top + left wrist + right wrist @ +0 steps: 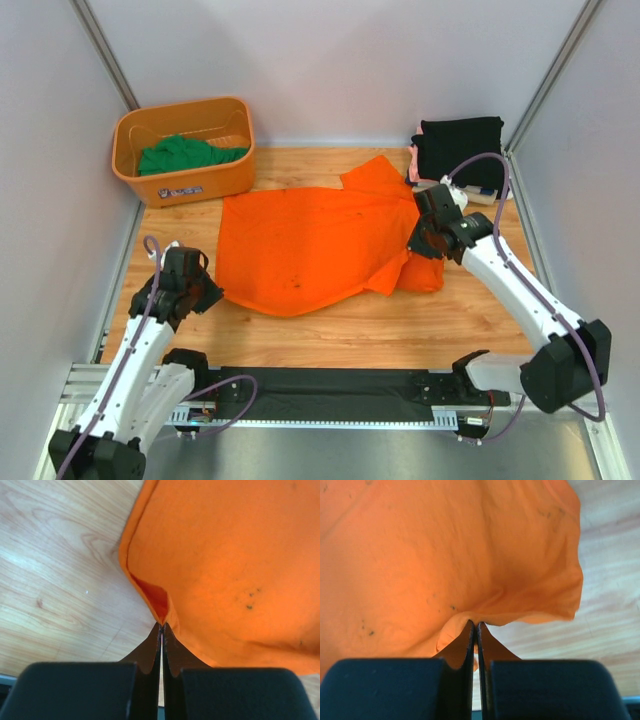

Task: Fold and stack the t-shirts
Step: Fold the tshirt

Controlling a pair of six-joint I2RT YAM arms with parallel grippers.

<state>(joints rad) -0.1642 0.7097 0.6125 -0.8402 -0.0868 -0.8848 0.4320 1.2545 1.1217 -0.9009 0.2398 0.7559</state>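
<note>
The bright orange t-shirt (310, 245) lies spread over the middle of the wooden table. My left gripper (205, 288) is shut on its near left corner, seen pinched in the left wrist view (162, 623) with the cloth (235, 565) stretching away. My right gripper (420, 243) is shut on the shirt's right edge, where cloth is bunched; the right wrist view (476, 624) shows the fold pinched between the fingertips. A green t-shirt (185, 155) lies in the basket. A folded black t-shirt (460, 145) tops a stack with pale pink ones (413, 163) at the back right.
The rigid orange plastic basket (180, 185) stands at the back left corner. Grey walls enclose the table on three sides. A black rail (330, 385) runs along the near edge between the arm bases. Bare wood (340, 330) shows in front of the shirt.
</note>
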